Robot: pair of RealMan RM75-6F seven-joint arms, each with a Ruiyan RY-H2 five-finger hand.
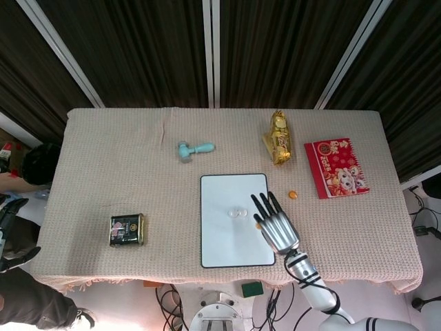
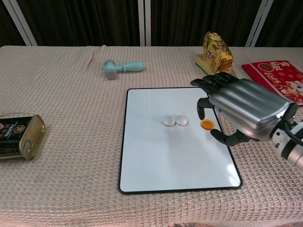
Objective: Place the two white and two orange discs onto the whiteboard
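The whiteboard [image 1: 227, 245] [image 2: 161, 161] lies flat at the table's front centre. Two white discs [image 1: 238, 213] [image 2: 175, 121] sit side by side on it, touching. My right hand [image 1: 275, 224] [image 2: 246, 111] hovers over the board's right side and pinches an orange disc [image 1: 258, 225] [image 2: 207, 124] between thumb and a finger, just right of the white pair. The second orange disc [image 1: 292, 194] lies on the cloth right of the board; the chest view hides it behind the hand. My left hand [image 1: 8, 227] hangs off the table's left edge, fingers apart, holding nothing.
A teal toy hammer [image 1: 195, 149] [image 2: 123, 68] lies behind the board. A gold snack bag [image 1: 278, 138] [image 2: 217, 54] and a red booklet [image 1: 336, 167] [image 2: 272, 73] are at the back right. A dark tin [image 1: 127, 229] [image 2: 16, 137] lies on its side at the front left.
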